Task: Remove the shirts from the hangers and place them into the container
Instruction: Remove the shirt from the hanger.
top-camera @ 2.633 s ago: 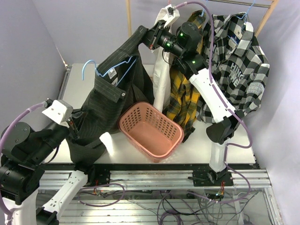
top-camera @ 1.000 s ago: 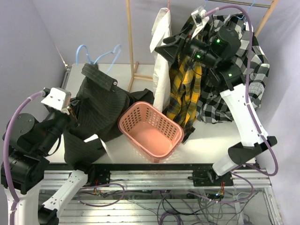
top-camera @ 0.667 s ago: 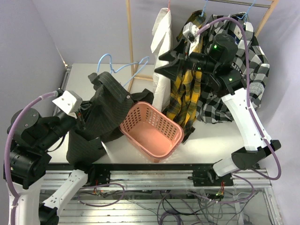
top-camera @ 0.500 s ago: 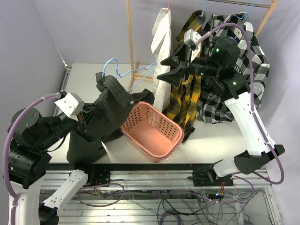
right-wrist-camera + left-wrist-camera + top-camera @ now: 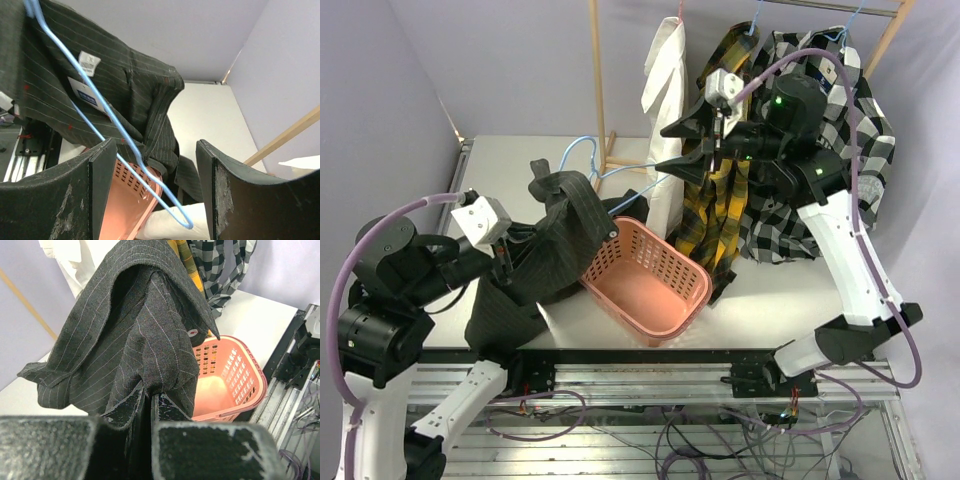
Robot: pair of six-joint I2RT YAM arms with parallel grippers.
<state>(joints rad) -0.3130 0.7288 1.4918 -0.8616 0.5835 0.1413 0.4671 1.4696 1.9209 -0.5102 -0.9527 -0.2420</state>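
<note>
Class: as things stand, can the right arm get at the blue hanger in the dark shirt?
Probably yes. The right fingers are open, and a corner of the hanger shows in the gap between them, nothing in front. Depth is unclear. The left fingers grip the shirt.

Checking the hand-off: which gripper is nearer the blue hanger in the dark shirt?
Right. The open right gripper is at the hanger's end, wire between its fingers in its wrist view. The left gripper is lower, shut on the shirt's cloth.
</note>
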